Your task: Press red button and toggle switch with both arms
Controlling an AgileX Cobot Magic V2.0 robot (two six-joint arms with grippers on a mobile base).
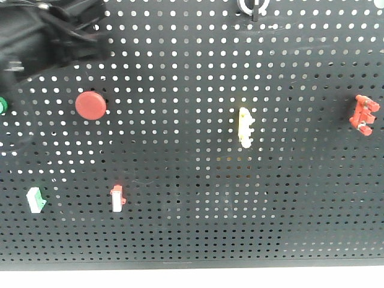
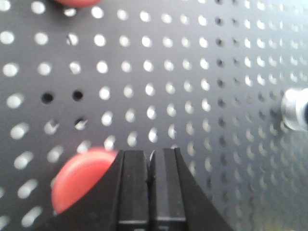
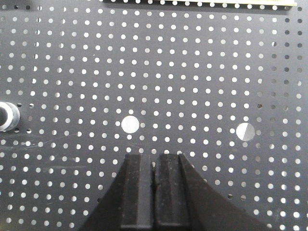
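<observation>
The red button [image 1: 90, 105] is a round dome on the black pegboard [image 1: 198, 180], at the upper left. My left arm [image 1: 48, 36] is a blurred black mass above it. In the left wrist view the red button [image 2: 79, 180] lies just left of my left gripper [image 2: 149, 156], whose jaws are shut on nothing. A silver toggle stub [image 2: 294, 109] sticks out at the right edge. My right gripper [image 3: 155, 159] is shut and empty, facing bare pegboard. The silver toggle stub [image 3: 7, 116] is far to its left.
A green button [image 1: 2, 105] sits at the left edge. A green-and-white switch [image 1: 37, 200] and a red-and-white switch [image 1: 117, 198] are lower left. A yellow-white part [image 1: 244, 126] is mid-board and a red part [image 1: 363, 114] at the right. Two large holes [image 3: 130, 123] lie ahead of the right gripper.
</observation>
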